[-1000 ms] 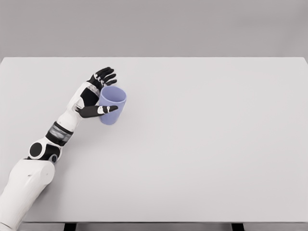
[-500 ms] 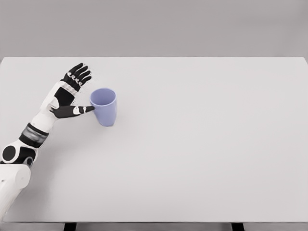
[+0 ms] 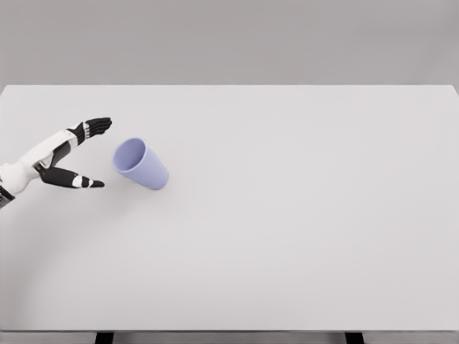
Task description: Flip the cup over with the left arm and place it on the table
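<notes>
You see the cup (image 3: 140,163) tilted to the left on the white counter (image 3: 301,215), in the left part of the surface. It is a pale purple-blue tumbler, and its open mouth faces left and slightly up toward the camera, so you look partly into it; its base points down and to the right. It leans on the edge of its base (not upright either way).

Your left hand (image 3: 68,154) comes in at the left edge, just beside the cup but apart from it, with a clear strip of counter between them. Its fingers (image 3: 97,127) are spread and extended toward the cup's rim, holding nothing; the thumb (image 3: 82,180) reaches out lower down, well apart from the other digits, so the hand forms a wide open span facing the mouth of the cup. Only the wrist and a short piece of forearm show at the edge of the frame.
</notes>
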`<state>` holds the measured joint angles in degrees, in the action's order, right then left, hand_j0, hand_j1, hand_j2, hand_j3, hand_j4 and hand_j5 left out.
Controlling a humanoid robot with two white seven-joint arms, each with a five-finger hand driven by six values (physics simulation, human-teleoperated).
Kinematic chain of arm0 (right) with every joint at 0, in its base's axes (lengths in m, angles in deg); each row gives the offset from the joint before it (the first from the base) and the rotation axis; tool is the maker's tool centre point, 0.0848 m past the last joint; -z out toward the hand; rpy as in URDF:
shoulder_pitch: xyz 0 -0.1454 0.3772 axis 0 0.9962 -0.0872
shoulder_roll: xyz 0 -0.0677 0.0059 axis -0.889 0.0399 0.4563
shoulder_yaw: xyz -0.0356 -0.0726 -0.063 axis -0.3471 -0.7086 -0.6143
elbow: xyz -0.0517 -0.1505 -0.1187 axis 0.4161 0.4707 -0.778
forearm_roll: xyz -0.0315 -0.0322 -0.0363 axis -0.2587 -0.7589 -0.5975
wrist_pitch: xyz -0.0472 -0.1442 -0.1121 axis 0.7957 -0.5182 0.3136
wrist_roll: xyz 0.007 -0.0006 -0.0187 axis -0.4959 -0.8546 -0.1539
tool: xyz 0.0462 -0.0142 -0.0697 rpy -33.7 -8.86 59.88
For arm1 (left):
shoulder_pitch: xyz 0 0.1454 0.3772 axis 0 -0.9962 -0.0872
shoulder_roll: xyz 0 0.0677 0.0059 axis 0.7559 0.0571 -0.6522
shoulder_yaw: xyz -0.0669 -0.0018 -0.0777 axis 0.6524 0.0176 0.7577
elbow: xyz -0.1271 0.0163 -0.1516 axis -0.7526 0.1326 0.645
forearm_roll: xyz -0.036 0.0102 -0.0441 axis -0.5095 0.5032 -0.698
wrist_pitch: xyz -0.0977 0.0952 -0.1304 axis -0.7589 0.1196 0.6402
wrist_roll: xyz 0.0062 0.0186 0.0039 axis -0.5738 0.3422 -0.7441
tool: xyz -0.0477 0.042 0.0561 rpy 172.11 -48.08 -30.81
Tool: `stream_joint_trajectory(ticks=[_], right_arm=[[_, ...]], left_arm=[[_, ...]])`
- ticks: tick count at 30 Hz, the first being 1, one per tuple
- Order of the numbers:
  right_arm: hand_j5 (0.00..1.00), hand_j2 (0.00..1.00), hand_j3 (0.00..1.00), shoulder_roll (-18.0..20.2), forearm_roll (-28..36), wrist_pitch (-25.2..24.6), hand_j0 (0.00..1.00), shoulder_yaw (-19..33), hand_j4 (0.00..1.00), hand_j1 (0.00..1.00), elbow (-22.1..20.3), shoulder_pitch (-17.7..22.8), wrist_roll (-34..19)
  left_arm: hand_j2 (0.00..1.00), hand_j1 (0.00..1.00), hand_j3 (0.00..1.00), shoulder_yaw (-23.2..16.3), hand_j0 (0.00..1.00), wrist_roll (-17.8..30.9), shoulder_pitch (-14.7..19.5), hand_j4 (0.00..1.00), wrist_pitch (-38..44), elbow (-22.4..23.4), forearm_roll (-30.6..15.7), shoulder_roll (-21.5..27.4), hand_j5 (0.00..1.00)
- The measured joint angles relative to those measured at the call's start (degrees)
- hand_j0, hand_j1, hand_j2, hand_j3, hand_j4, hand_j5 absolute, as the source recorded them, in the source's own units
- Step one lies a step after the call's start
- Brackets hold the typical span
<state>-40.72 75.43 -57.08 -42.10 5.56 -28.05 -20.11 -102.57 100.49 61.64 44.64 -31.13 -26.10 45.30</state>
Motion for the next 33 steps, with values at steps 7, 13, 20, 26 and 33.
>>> stream_joint_trajectory(ticks=[7,13,20,26,33], right_arm=[[1.0,1.0,1.0,0.0,0.0,0.0,1.0,0.0,1.0,1.0,0.0,0.0,0.0],[1.0,1.0,1.0,0.0,0.0,0.0,1.0,0.0,1.0,1.0,0.0,0.0,0.0],[1.0,1.0,1.0,0.0,0.0,0.0,1.0,0.0,1.0,1.0,0.0,0.0,0.0],[1.0,1.0,1.0,0.0,0.0,0.0,1.0,0.0,1.0,1.0,0.0,0.0,0.0],[1.0,1.0,1.0,0.0,0.0,0.0,1.0,0.0,1.0,1.0,0.0,0.0,0.0]], left_arm=[[1.0,1.0,1.0,-4.0,1.0,0.0,3.0,1.0,0.0,-0.1,3.2,-4.3,1.0],[1.0,1.0,1.0,-4.9,1.0,0.0,3.3,1.0,0.1,-0.1,4.2,-5.5,1.0],[1.0,1.0,1.0,-5.4,1.0,0.0,4.8,1.0,0.0,-0.1,4.5,-5.7,1.0],[1.0,1.0,1.0,-5.6,1.0,0.0,6.0,1.0,0.0,-0.3,4.2,-5.7,1.0],[1.0,1.0,1.0,-5.6,1.0,0.0,6.3,1.0,0.0,-0.3,3.8,-5.7,1.0]])
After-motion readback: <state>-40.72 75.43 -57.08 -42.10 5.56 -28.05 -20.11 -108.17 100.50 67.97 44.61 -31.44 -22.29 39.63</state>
